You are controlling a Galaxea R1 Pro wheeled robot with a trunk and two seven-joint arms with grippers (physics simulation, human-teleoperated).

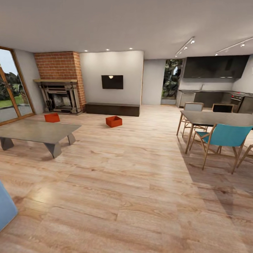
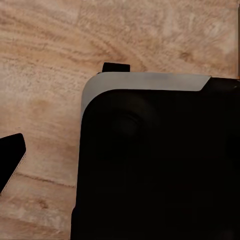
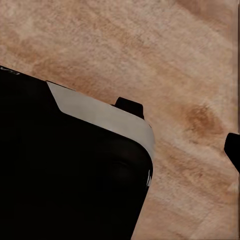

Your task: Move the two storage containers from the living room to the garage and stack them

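Two orange-red storage containers, one (image 1: 52, 117) and the other (image 1: 114, 121), are set against light wood-plank flooring (image 1: 133, 182) streaked with darker brown grain. The fireplace (image 1: 60, 82) is faced in red brick with pale mortar lines. A black TV (image 1: 112, 82) is mounted on a pale grey wall above a dark-brown cabinet (image 1: 112, 109). The low table (image 1: 37, 131) is coloured grey. One dining chair (image 1: 225, 137) is upholstered in teal on light wooden legs. The kitchen units (image 1: 214, 66) are finished in black.

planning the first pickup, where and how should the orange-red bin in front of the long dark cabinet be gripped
Probably by its top rim: the orange-red rectangular bin sits upright, lidless and open-topped on the light wood-plank floor, its low straight walls exposed. Coming from above over a wall looks best.
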